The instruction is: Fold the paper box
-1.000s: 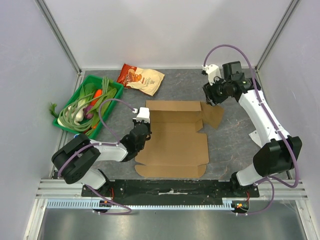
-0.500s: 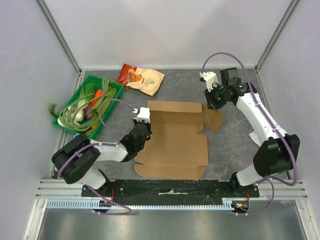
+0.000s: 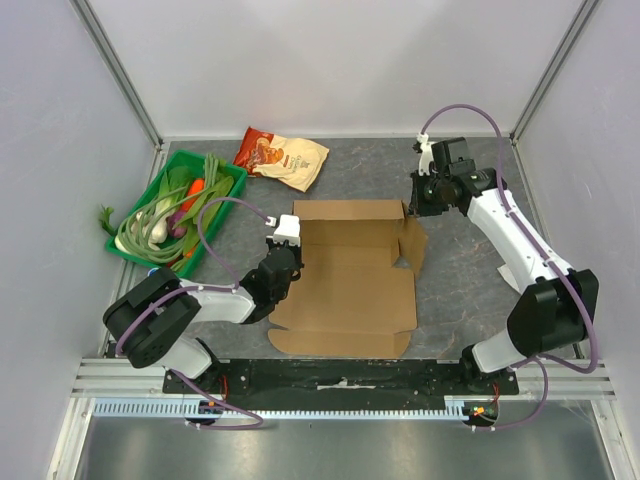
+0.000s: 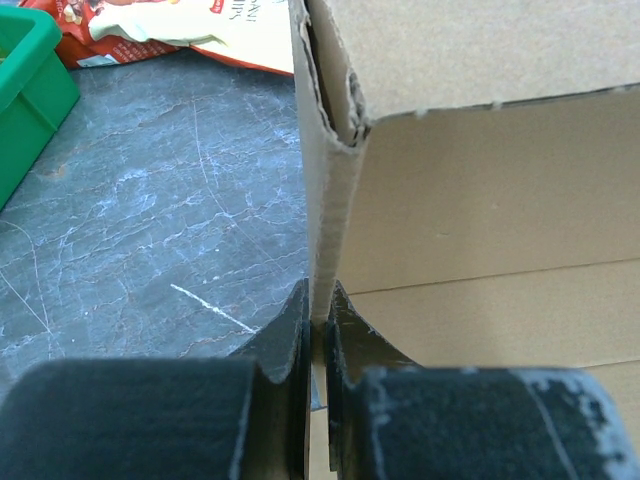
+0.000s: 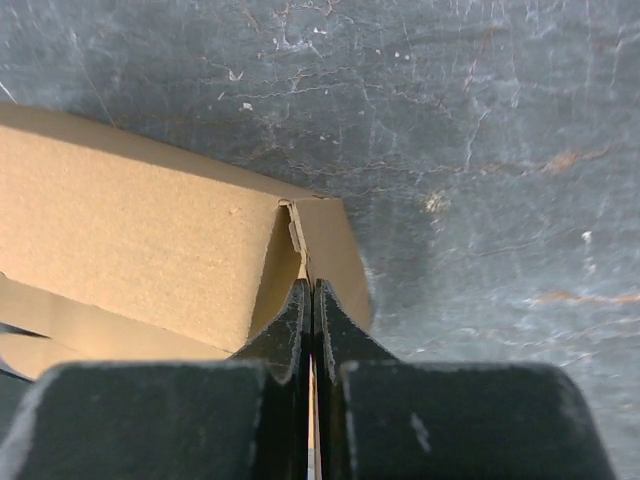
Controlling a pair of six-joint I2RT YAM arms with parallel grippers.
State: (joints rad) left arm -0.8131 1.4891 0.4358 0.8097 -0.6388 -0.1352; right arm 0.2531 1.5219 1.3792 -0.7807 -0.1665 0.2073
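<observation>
The paper box (image 3: 350, 285) is a brown corrugated cardboard cutout lying in the middle of the table, its back wall and left wall folded up. My left gripper (image 3: 283, 268) is shut on the upright left wall; in the left wrist view that wall (image 4: 335, 220) runs straight between the left gripper's (image 4: 318, 300) fingers. My right gripper (image 3: 420, 203) is shut at the back right corner. In the right wrist view the right gripper's (image 5: 308, 290) tips close on the cardboard at the seam where the back wall (image 5: 130, 240) joins the raised right flap (image 5: 335, 250); a thin strip of cardboard shows between them.
A green tray (image 3: 238, 176) of vegetables stands at the back left. A cream-and-red snack bag (image 3: 283, 158) lies behind the box. Grey walls and metal posts close in the table on three sides.
My right gripper has closed and moved left against the box's back right corner. The right flap, flat on the table before, now stands tilted up. The left arm has not moved.
</observation>
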